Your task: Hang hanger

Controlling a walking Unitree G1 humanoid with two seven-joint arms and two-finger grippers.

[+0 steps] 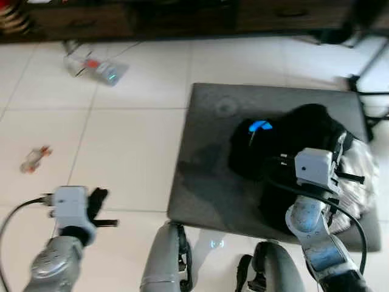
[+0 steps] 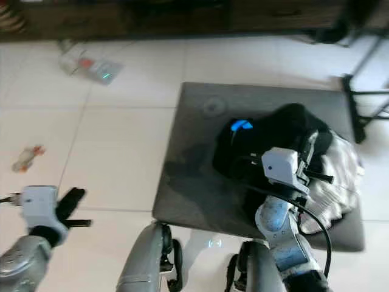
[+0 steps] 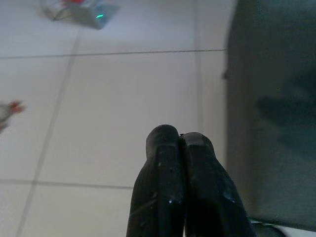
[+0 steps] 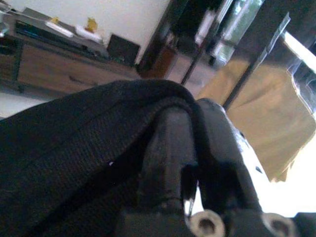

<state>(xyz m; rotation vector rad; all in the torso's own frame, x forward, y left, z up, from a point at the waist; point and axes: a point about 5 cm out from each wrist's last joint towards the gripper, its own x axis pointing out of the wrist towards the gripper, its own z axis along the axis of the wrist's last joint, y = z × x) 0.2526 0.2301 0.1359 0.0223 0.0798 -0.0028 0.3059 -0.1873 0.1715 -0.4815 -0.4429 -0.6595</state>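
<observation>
Over white tiled floor [image 1: 134,140] off the mat's left edge, left gripper [image 1: 97,204] clenched empty, dark mat [image 1: 206,158], black garment [image 1: 285,140] with blue hanger hook [image 1: 260,126] at its upper left, right gripper [image 4: 197,148] pinching black garment.

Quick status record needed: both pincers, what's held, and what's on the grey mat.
right pincer: shut on black garment, over the grey mat
left pincer: shut, holding nothing, above white floor tiles
on mat: black garment with blue hanger part showing, striped cloth beside it
floor litter: clear plastic item, small orange-white object
</observation>
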